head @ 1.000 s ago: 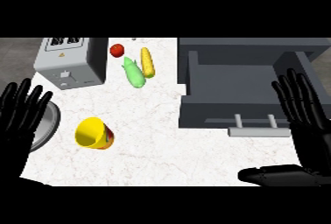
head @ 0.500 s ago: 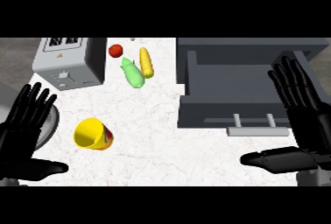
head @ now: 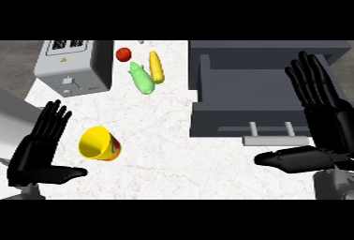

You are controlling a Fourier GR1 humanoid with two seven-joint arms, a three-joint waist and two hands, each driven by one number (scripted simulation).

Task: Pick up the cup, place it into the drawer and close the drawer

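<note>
At the near left, the left hand [head: 36,154] is seen with its fingers [head: 52,119] held straight and pointing away and its thumb stretched out to the right; nothing is held in it. At the near right, the right hand [head: 325,117] is held the same way, its straight fingers [head: 311,79] reaching over the right part of the drawer [head: 239,101] and its thumb stuck out to the left over the table [head: 180,159]; nothing is grasped by it either.

The cup [head: 99,144], yellow with a reddish outside, is found standing upright on the white marbled table, just to the right of the left hand and apart from it, with its open mouth facing up. It is well to the left of the drawer.

The drawer, a dark grey open box, is placed on the right side of the table. A pale handle [head: 271,139] on two short posts is seen on its near front wall, just beyond the right thumb.

Farther off, on the left, a grey toaster [head: 75,68] with slots in its top is stood on the table. To its right, near the far edge, a green vegetable [head: 141,78] and a yellow corn cob [head: 157,67] are laid side by side, touching or nearly so, and a small red tomato [head: 124,54] is set just beyond the green one's far end.
</note>
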